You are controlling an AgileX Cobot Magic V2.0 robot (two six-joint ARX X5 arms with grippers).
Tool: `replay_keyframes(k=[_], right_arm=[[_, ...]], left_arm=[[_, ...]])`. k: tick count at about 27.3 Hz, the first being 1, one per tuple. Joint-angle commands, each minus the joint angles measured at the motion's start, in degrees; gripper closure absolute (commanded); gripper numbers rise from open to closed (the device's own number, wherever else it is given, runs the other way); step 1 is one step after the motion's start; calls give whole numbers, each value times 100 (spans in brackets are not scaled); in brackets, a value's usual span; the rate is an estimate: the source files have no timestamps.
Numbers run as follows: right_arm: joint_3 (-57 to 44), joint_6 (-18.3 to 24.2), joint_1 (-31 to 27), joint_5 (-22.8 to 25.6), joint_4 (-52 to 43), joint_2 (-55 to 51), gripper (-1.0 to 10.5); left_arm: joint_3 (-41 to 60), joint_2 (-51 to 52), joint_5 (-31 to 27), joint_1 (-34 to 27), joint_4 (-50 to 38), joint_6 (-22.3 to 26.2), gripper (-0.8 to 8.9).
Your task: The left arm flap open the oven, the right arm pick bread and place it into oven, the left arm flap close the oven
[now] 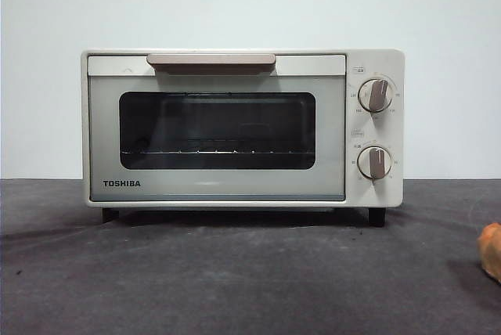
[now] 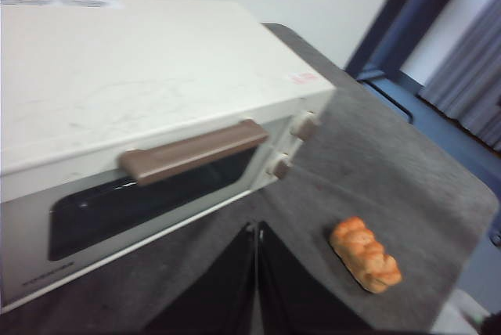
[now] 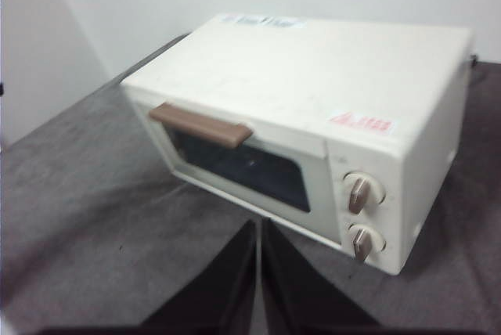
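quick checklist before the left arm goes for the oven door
1. Oven door shut, ready to be flapped open: ok.
2. Handle free, nothing on it: ok.
3. Left gripper jaws together, above the table in front of the door, off the handle: ok.
4. Right gripper jaws together, holding nothing, away from the oven: ok.
5. Bread on the table beside the oven, outside the door's swing: ok.
6. Rack inside bare: ok.

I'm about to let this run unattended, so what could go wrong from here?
The oven door is shut, so the bread cannot go in until the left end effector catches the handle. The bread lies near the table's right edge and a clumsy grasp might push it off.
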State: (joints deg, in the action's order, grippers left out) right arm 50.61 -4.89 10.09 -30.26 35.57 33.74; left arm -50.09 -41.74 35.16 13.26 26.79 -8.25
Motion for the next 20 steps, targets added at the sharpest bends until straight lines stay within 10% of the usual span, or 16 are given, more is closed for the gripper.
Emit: replay_keyframes(k=[1, 6, 13, 20], right_arm=[[96, 66, 9, -15, 9, 22, 940], [96, -94, 15, 11, 20, 22, 901], [96, -369, 15, 52, 50, 26, 444], [96, -564, 20, 24, 55, 26, 397]], left_arm=[[-107, -13, 68, 76, -66, 116, 803], [-107, -22, 68, 103, -153, 118, 725], [-107, -31, 66, 103, -264, 118, 380], [-107, -31, 66, 109, -264, 118, 305]])
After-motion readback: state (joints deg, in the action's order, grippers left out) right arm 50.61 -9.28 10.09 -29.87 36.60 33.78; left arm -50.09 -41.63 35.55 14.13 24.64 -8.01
